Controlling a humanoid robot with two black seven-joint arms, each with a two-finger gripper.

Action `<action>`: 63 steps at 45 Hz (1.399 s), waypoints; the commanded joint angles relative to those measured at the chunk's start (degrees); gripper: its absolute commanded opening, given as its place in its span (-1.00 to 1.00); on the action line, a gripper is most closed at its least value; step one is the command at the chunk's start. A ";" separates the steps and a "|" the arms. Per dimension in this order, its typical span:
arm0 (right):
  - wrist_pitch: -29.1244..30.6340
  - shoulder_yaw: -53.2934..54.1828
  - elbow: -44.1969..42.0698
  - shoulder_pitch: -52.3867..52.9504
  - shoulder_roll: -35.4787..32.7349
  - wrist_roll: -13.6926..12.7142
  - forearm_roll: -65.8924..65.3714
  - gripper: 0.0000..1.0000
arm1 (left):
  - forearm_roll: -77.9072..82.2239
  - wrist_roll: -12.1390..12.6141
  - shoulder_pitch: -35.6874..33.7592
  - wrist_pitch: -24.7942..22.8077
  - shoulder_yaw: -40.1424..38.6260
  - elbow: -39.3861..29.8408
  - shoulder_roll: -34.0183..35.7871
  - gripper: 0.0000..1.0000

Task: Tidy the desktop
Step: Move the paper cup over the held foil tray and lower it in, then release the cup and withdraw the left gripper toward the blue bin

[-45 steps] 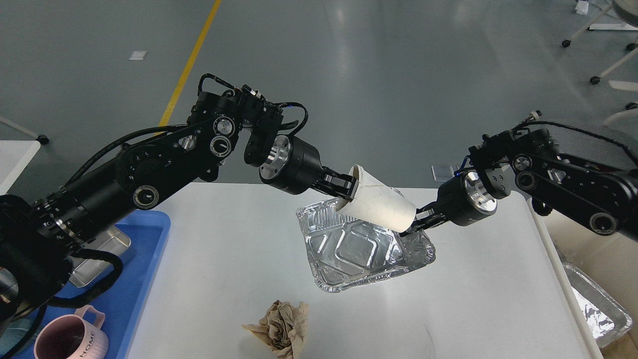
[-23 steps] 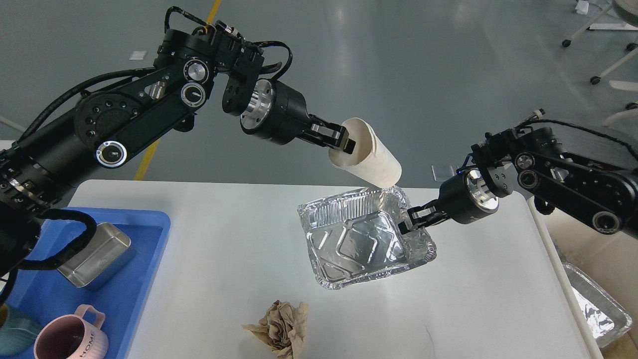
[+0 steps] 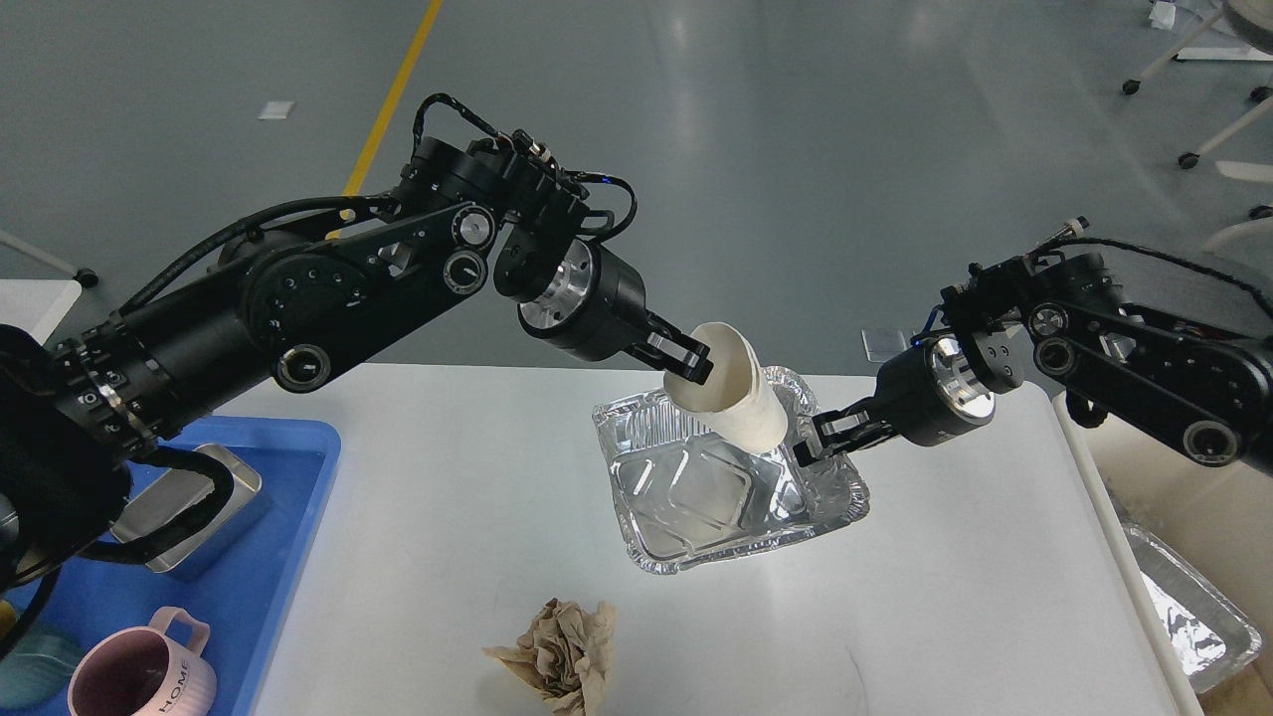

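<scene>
White paper cup, pinched at its rim by the left gripper, hung over the foil tray that the right gripper gripped; the squashed rim could slip loose and spill onto the tabletop.

Head camera, one view only: I look forward and down from my own head height onto the desktop, fairly near. My arms enter from both side edges (left arm from the left). Grey floor fills the upper half.
</scene>
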 commanded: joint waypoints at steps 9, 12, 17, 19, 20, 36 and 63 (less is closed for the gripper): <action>0.09 0.00 0.18 0.26 0.12 0.08 0.18 -1.00 | 0.74 0.37 0.32 0.00 0.05 5.04 -4.32 -0.87; 0.18 0.00 0.18 0.26 0.12 0.08 0.26 -1.00 | 0.74 0.46 0.41 0.00 0.05 5.05 -4.85 -0.81; 0.36 0.00 0.27 0.26 0.03 0.08 0.26 -1.00 | 0.82 0.46 0.32 0.00 0.05 5.31 -5.21 -0.58; 0.36 0.00 0.27 0.26 0.03 0.08 0.26 -1.00 | 0.91 0.46 0.32 0.00 0.05 5.40 -5.21 -0.48; 0.36 0.00 0.27 0.26 0.03 0.08 0.26 -1.00 | 0.91 0.46 0.32 0.00 0.05 5.48 -5.29 -0.42; 0.36 0.00 0.18 0.26 0.03 0.08 0.26 -1.00 | 0.39 1.43 0.23 0.00 -0.04 5.57 -6.09 0.37; 0.36 0.09 -0.09 0.08 -0.05 0.08 0.09 -1.00 | -7.35 0.99 -4.60 0.00 -7.60 5.48 5.69 0.82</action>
